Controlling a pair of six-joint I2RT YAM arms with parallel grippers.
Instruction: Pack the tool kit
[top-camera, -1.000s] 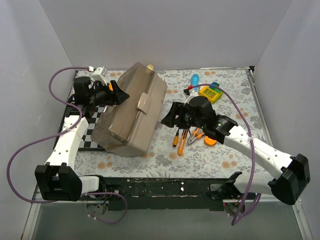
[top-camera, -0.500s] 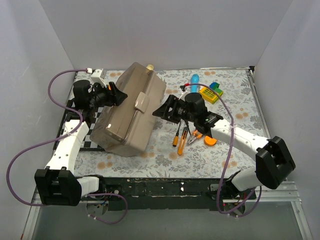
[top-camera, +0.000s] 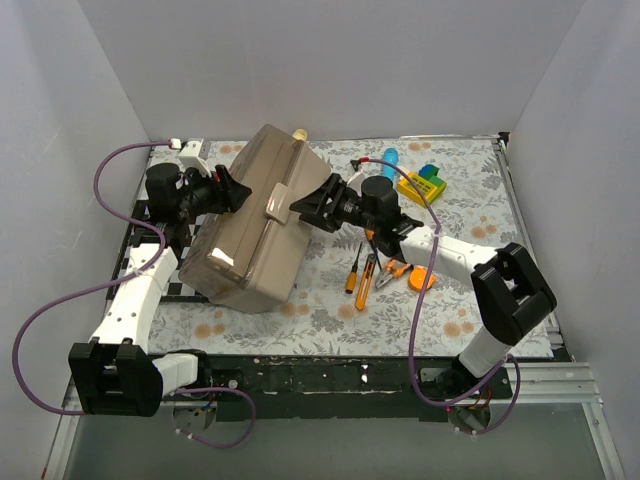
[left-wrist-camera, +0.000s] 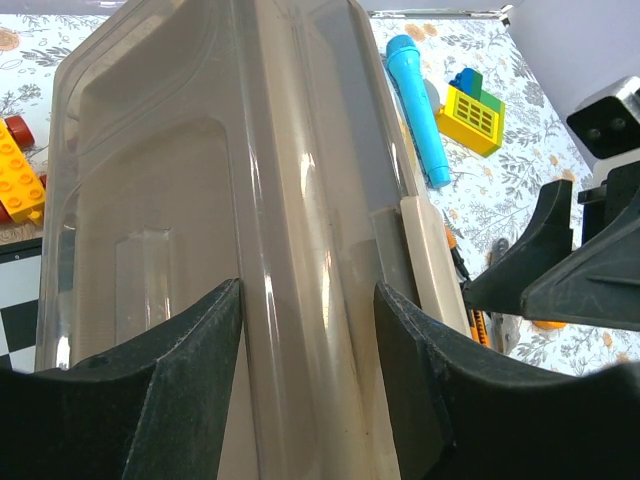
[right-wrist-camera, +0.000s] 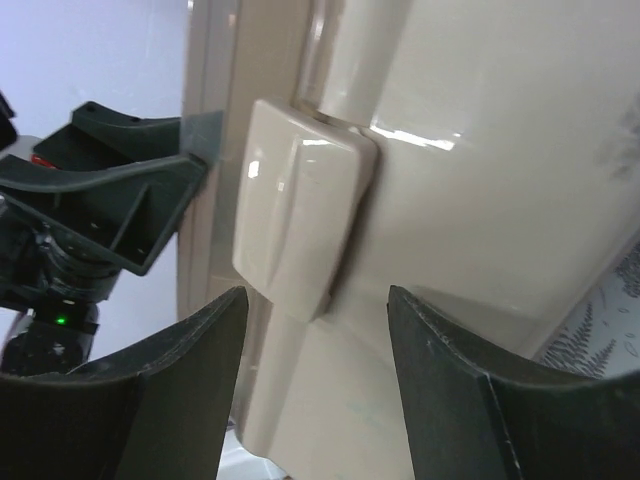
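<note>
The grey-brown toolbox (top-camera: 250, 235) lies closed and tilted at the table's left centre; it fills the left wrist view (left-wrist-camera: 190, 190). My left gripper (top-camera: 228, 190) is closed on a ridge along the box's top (left-wrist-camera: 308, 370). My right gripper (top-camera: 308, 208) is open and just in front of the tan latch (top-camera: 278, 200) on the box's right side. In the right wrist view the latch (right-wrist-camera: 300, 235) sits just beyond the spread jaws (right-wrist-camera: 318, 380). Orange-and-black screwdrivers (top-camera: 360, 275) and pliers (top-camera: 395, 270) lie loose on the mat to the right.
A blue cylindrical tool (top-camera: 388, 158) and a yellow toy block (top-camera: 420, 185) lie at the back right. An orange disc (top-camera: 422, 282) sits by the pliers. An orange brick (left-wrist-camera: 20, 180) lies behind the toolbox. White walls enclose the table on three sides.
My right gripper has moved left from above the screwdrivers to the toolbox's latch. The left gripper and the toolbox have barely shifted.
</note>
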